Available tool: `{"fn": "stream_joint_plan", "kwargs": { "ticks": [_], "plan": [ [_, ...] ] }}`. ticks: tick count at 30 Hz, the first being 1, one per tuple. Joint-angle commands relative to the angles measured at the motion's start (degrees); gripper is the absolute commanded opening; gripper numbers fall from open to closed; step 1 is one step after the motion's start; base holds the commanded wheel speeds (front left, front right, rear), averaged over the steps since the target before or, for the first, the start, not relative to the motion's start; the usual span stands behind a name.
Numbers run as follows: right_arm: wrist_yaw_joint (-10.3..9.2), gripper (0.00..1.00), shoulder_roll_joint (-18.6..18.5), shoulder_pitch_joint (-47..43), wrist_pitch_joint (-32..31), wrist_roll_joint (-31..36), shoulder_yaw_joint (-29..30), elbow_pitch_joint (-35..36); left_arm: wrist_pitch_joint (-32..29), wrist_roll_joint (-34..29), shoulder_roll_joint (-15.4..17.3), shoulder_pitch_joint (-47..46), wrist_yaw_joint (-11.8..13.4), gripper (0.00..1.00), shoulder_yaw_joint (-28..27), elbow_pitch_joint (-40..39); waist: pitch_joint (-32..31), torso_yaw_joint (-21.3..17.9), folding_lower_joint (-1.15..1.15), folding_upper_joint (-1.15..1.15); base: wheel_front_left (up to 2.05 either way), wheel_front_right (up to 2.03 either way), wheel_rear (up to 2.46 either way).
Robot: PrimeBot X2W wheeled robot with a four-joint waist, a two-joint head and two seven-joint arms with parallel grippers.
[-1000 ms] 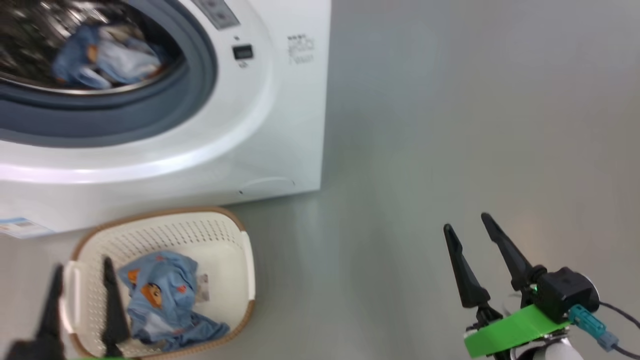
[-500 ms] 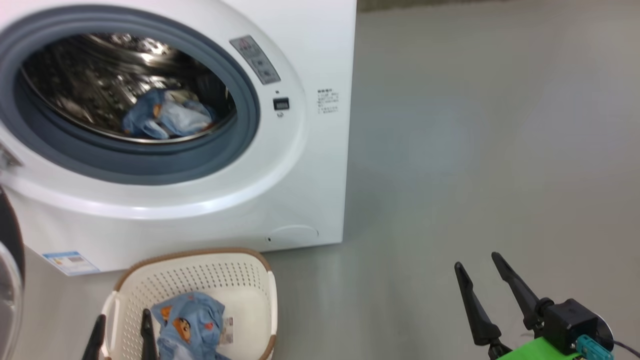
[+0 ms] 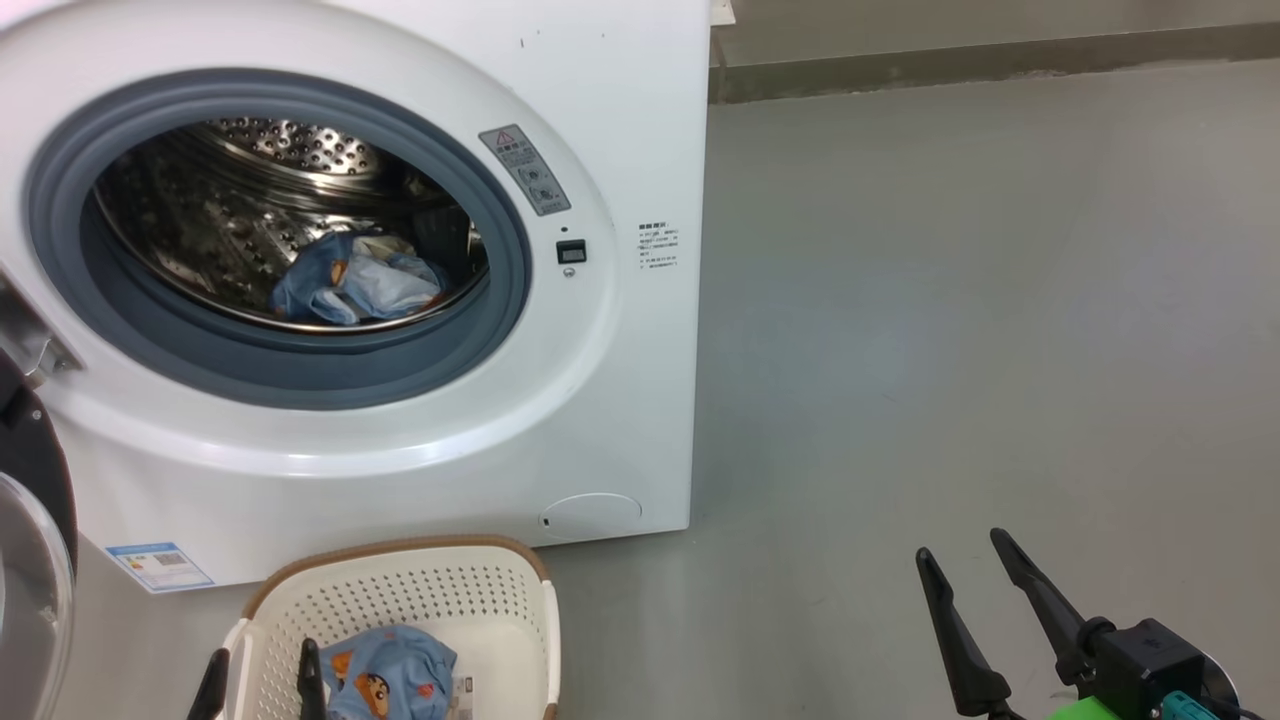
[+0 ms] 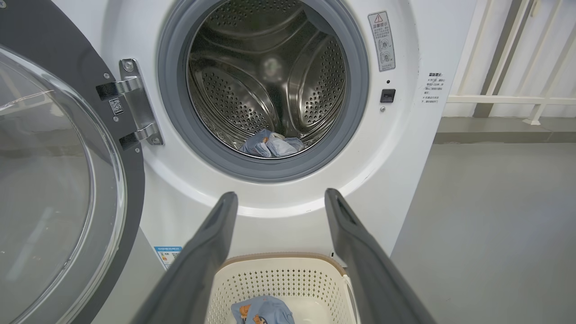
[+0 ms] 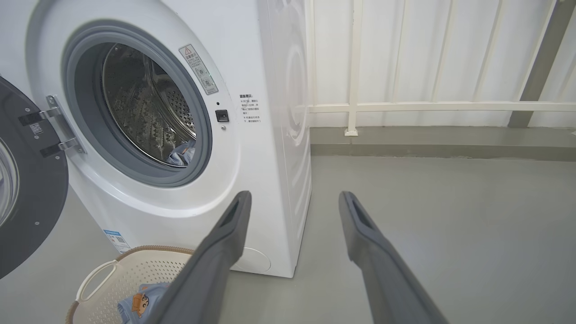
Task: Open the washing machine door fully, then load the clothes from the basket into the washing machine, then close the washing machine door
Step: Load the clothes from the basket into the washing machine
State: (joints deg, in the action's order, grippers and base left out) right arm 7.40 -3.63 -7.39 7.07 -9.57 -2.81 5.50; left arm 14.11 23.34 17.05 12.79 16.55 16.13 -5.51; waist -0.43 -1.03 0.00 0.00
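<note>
Left gripper (image 3: 263, 652) stood wide, empty. Clothes (image 3: 395, 678) just right of it looked soft, light, floppy; best pinched at bunched top. Right gripper (image 3: 960, 545) wide, empty.

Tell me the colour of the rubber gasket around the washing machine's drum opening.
Grey-blue; the gasket shows best in the left wrist view.

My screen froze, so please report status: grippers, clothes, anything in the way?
Left gripper and right gripper open, empty. Washing machine door open. One blue bundle in drum, second bundle in basket. Nothing blocks drum mouth.
</note>
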Motion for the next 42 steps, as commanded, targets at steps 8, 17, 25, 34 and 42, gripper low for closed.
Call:
{"fn": "stream_joint_plan", "kwargs": {
  "ticks": [8,17,25,34,42],
  "plan": [
    [0.09,1.00,-0.18,0.00,-0.30,0.69,-0.73,2.09,-0.46,-0.63,0.82,-1.95,0.99,1.00,-1.30,-1.21,-0.31,0.53,0.00,0.00,0.00,0.00,0.00],
    [0.09,1.00,-0.32,0.08,-0.58,0.61,-0.72,2.27,-0.50,-0.59,0.62,-2.50,1.24,1.00,-0.93,-0.95,-0.16,0.72,0.00,0.00,0.00,0.00,0.00],
    [0.09,1.00,-0.32,0.43,-0.74,0.64,-0.86,3.30,-1.55,0.77,-0.02,-4.51,0.47,1.00,-0.51,2.46,1.99,0.81,0.00,0.00,0.00,0.00,0.00],
    [0.09,1.00,-0.19,3.90,-0.22,0.58,-1.76,4.55,-3.49,3.50,-1.27,-16.15,-4.39,1.00,0.39,16.77,10.96,0.42,0.00,0.00,0.00,0.00,0.00],
    [0.09,1.00,0.03,8.72,1.23,0.53,-3.04,4.68,-6.12,6.05,-2.40,-30.61,-10.66,1.00,1.13,34.67,20.93,-1.45,0.00,0.00,0.00,0.00,0.00]
  ]
}}
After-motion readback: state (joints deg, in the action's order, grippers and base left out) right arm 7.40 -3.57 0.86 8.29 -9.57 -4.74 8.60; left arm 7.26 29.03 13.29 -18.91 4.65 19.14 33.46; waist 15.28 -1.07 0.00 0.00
